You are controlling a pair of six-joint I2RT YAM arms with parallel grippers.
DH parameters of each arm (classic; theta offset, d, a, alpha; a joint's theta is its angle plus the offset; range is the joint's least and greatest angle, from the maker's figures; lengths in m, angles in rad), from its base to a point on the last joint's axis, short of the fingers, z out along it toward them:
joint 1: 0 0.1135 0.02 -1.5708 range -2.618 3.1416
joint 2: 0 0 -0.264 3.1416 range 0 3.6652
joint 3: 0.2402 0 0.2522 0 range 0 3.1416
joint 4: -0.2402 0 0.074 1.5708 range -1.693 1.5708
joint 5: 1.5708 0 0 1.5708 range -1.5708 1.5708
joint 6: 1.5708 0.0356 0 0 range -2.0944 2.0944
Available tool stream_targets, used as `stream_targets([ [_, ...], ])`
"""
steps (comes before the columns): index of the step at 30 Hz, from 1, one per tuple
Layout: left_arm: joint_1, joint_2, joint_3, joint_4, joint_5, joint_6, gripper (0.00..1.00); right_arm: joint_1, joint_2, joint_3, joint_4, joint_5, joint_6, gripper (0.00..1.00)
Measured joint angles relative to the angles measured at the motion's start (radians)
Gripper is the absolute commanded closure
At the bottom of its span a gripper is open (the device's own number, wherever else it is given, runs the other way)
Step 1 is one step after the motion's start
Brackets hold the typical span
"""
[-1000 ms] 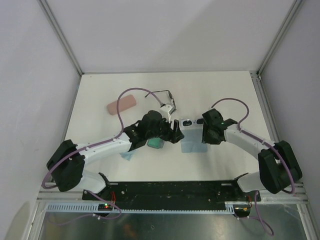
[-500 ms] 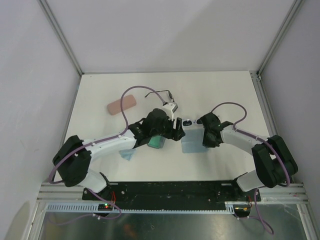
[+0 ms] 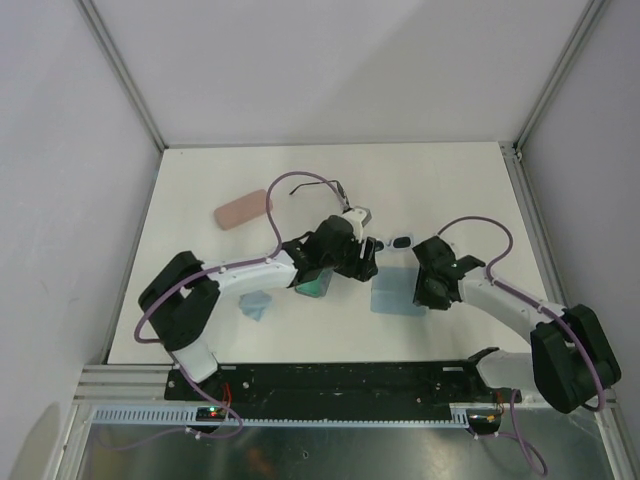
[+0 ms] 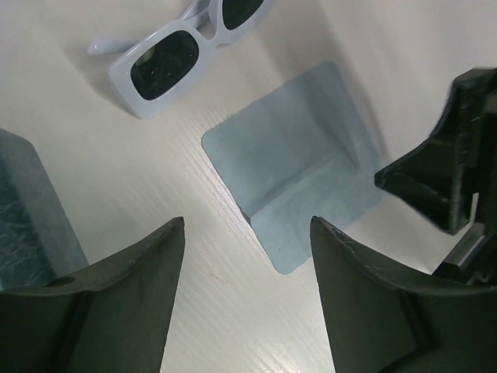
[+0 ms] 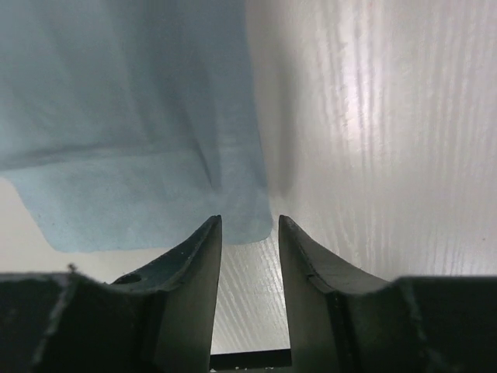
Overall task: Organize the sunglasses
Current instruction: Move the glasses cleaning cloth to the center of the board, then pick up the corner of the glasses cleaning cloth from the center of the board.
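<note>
Since I last looked, the blue cloth (image 3: 395, 292) has slid nearer, clear of the white sunglasses (image 3: 400, 241); left hand (image 4: 247, 233) wide, right hand (image 5: 248, 225) narrowly parted, both empty; wire sunglasses (image 3: 336, 188) barely discernible.

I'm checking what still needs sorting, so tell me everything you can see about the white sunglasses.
The white sunglasses have a chunky, glossy, plastic-looking frame with rectangular dark lenses, and one arm tip pokes out at the side. They lie on the table, front facing up, just beyond a corner of the light-blue cloth and apart from it. Nothing but the table touches them. The left wrist view cuts off one lens.
</note>
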Motion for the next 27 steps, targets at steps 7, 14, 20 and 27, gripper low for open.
stream_targets([
  [7,-0.017,0.105,0.083,-0.029,-0.001,0.015,0.34,-0.137,-0.040,0.003,0.045,-0.037,-0.042,0.64],
  [14,-0.021,0.200,0.155,-0.051,-0.041,0.025,0.40,-0.183,0.064,0.074,0.132,-0.069,-0.111,0.67],
  [20,-0.021,0.269,0.201,-0.068,-0.091,0.034,0.44,-0.200,0.173,0.141,0.183,-0.083,-0.150,0.68],
  [27,-0.021,0.335,0.252,-0.076,-0.132,0.049,0.46,-0.209,0.262,0.188,0.207,-0.082,-0.182,0.70],
])
